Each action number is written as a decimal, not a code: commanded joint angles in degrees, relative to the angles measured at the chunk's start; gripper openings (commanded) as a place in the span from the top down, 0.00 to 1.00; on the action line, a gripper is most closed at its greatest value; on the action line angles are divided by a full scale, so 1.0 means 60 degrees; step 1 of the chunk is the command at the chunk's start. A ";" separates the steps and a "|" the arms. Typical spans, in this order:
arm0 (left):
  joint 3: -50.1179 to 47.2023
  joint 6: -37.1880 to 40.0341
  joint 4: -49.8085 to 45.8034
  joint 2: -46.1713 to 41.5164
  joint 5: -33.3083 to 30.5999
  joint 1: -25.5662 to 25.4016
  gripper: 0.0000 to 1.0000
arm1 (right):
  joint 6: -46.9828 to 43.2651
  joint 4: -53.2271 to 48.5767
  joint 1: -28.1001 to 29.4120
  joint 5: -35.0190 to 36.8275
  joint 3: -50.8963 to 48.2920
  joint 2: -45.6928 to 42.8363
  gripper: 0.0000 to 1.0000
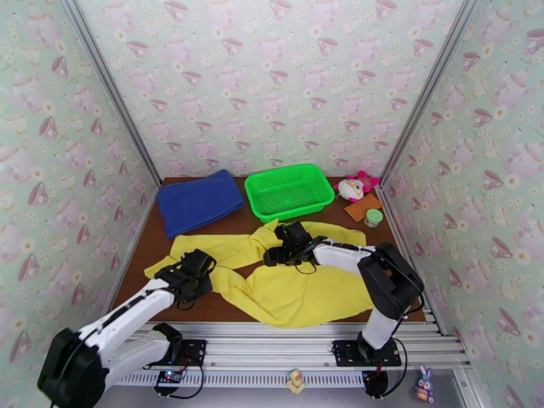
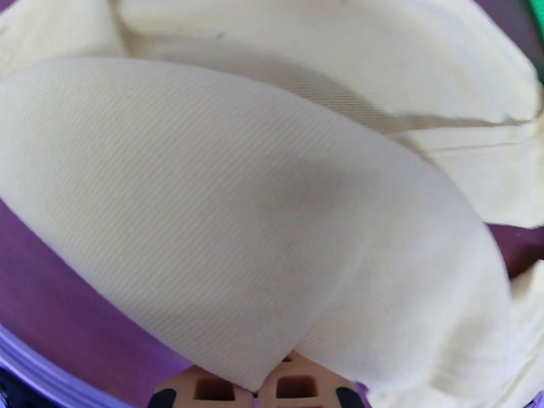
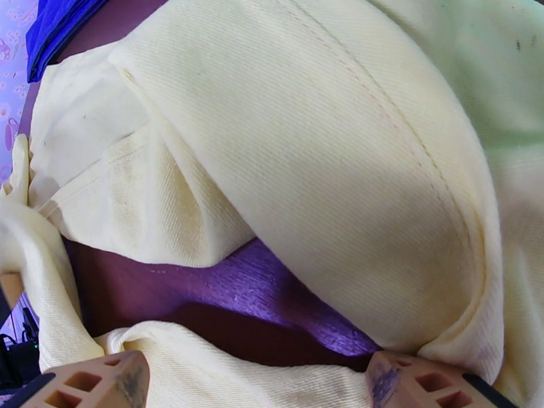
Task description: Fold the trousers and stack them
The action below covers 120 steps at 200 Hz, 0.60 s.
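Note:
The bright yellow trousers (image 1: 299,294) lie crumpled across the front of the brown table (image 1: 146,263), both legs running left and the waist toward the right. My left gripper (image 1: 198,268) sits low on one leg. In the left wrist view its tan fingertips (image 2: 296,387) are pressed together, with a fold of the trousers (image 2: 238,198) pinched between them. My right gripper (image 1: 277,251) rests at the middle of the trousers, near the basket. In the right wrist view its fingers (image 3: 421,383) stand wide apart, with bare table and trousers cloth (image 3: 340,164) bunched between and around them.
A green basket (image 1: 289,190) stands at the back centre, with a dark blue folded cloth (image 1: 199,200) to its left. At the back right lie a plush toy (image 1: 357,187), a brown card (image 1: 362,207) and a small jar (image 1: 372,217). Patterned walls close in three sides.

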 commanded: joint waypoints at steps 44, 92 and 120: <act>0.3914 0.1723 -0.1853 0.0856 -0.0324 0.1812 1.00 | -0.0044 -0.0039 -0.0207 0.0212 0.0197 0.0404 0.12; 0.7106 0.4949 -0.1026 0.7228 0.2976 0.2742 0.93 | -0.0152 -0.0055 -0.0275 0.0254 0.0185 0.0438 0.12; 0.8076 0.5228 -0.1060 0.8624 0.2393 0.2529 0.82 | -0.0248 -0.0105 -0.0296 0.0298 0.0191 0.0442 0.12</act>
